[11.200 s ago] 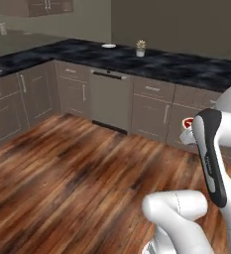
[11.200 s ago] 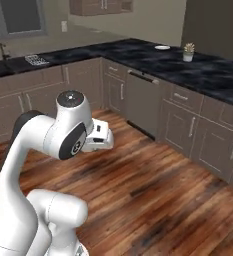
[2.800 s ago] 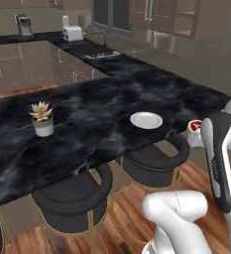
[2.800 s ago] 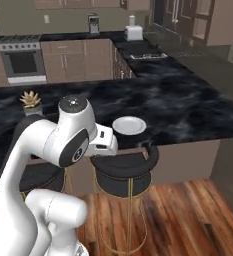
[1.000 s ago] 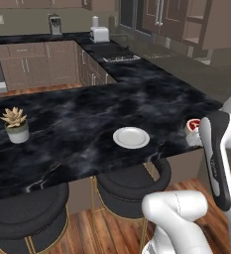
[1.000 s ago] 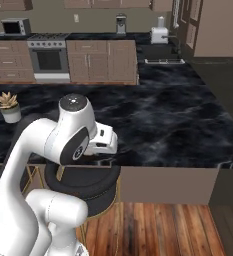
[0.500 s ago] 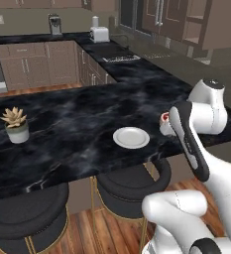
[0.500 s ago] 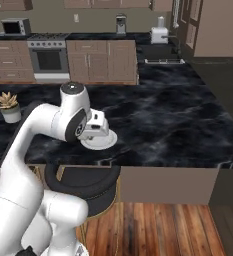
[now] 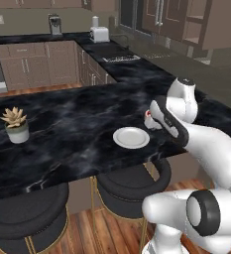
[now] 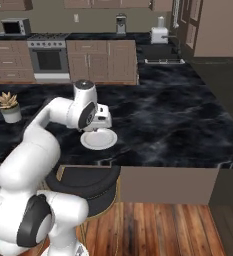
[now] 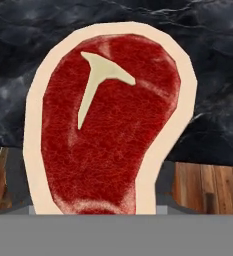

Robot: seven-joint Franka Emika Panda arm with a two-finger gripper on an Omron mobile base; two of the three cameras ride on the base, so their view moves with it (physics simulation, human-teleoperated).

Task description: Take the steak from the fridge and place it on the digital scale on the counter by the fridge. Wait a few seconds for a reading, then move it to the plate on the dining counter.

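Note:
The steak, a red slab with a pale fat rim and a white T-shaped mark, stands large in the hand view, held upright in front of the camera. My gripper is shut on the steak and hangs high by the dining counter's near edge, still short of the white plate. From the right base view the hand appears over the far edge of the plate. The fingertips are hidden behind the meat. The fridge and the digital scale are out of view.
Round black stools stand under the counter's near edge. A potted succulent sits at the left of the island top. Behind are a stove, a toaster and brown cabinets.
The base first drove from the kitchen counters to the island. In the last second the arm, already swung out from its tucked pose, carried the steak closer to the plate.

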